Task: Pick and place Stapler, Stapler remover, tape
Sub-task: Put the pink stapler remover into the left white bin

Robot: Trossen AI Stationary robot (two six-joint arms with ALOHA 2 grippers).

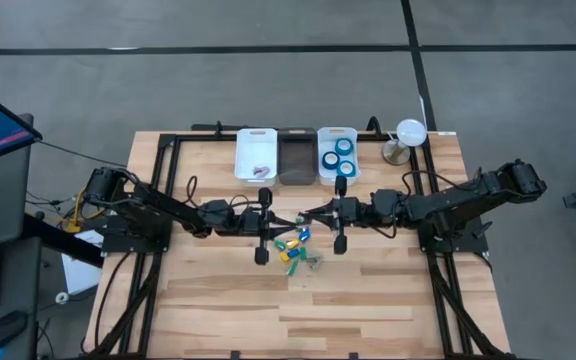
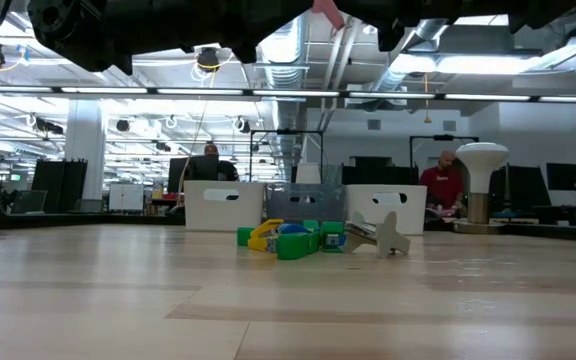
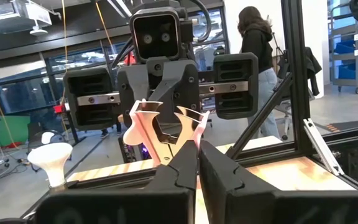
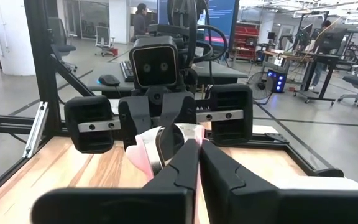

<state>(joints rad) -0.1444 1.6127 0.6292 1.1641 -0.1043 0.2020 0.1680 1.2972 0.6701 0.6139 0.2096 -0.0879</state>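
Note:
A pink stapler remover [image 3: 143, 124] hangs in mid-air between my two grippers, high above the table's middle; the low view shows it at the top edge [image 2: 328, 12]. My left gripper [image 3: 197, 158] and my right gripper [image 4: 199, 152] face each other fingertip to fingertip [image 1: 303, 213], each shut on it. Several blue tape rolls [image 1: 340, 153] lie in the right white bin [image 1: 321, 133]. A heap of small green, yellow and blue blocky pieces [image 1: 294, 249] rests on the table below the grippers, with a pale grey remover-like piece [image 2: 380, 236] beside it. My left gripper pinches one pink wing of the stapler remover [image 3: 194, 127] between its two fingers, coming level from the table's left. The remover is lifted clear of the table. My right gripper pinches the remover's pale pink edge [image 4: 188, 134] between its fingers, level from the table's right, opposite the left one.
Three bins stand in a row at the far edge: a left white bin [image 1: 240, 160] with a small item inside, a dark middle bin [image 1: 295, 160] and the right white one. A white lamp [image 1: 409, 134] stands right of them. Black frame rails run along both table sides.

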